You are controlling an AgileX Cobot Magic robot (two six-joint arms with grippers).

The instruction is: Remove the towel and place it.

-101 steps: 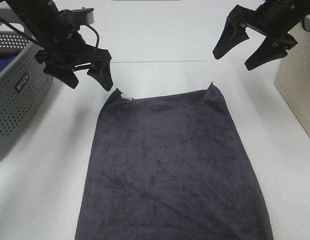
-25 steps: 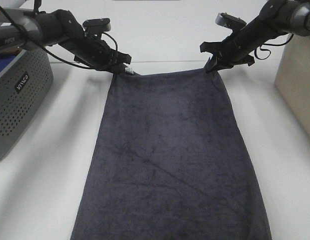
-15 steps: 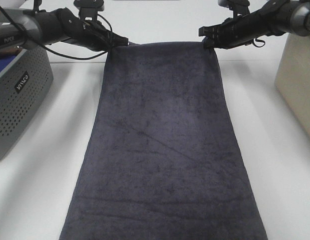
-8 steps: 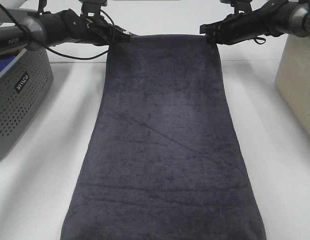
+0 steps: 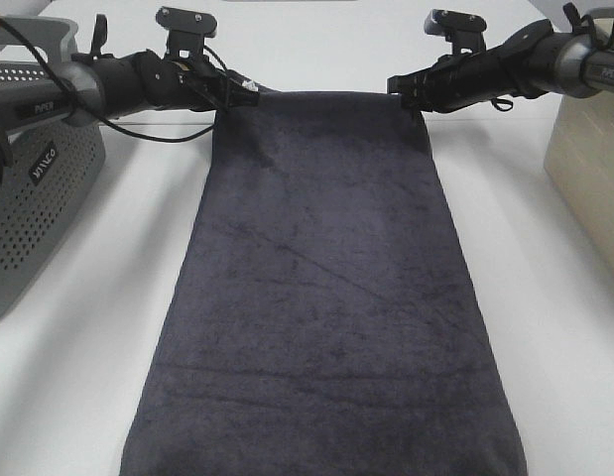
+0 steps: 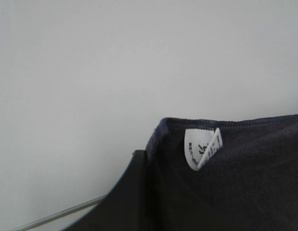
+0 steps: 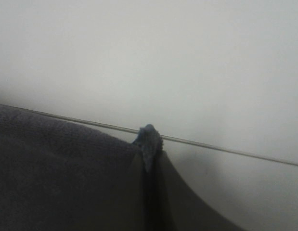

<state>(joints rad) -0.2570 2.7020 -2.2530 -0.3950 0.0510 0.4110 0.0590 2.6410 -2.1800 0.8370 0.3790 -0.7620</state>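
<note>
Now we see the charcoal-grey towel [image 5: 326, 297] hanging stretched between both arms, its far edge lifted off the white table [image 5: 98, 327], whereas seconds earlier it lay flat with the jaws open above it; since a second ago that edge has come down towards the table. The grey perforated basket [image 5: 34, 198] sits at the left, a beige box [image 5: 589, 149] at the right. Our left gripper [image 5: 239, 92] pinches the corner bearing the white tag [image 6: 201, 148]; our right gripper [image 5: 404, 87] is clamped on the opposite corner.
</note>
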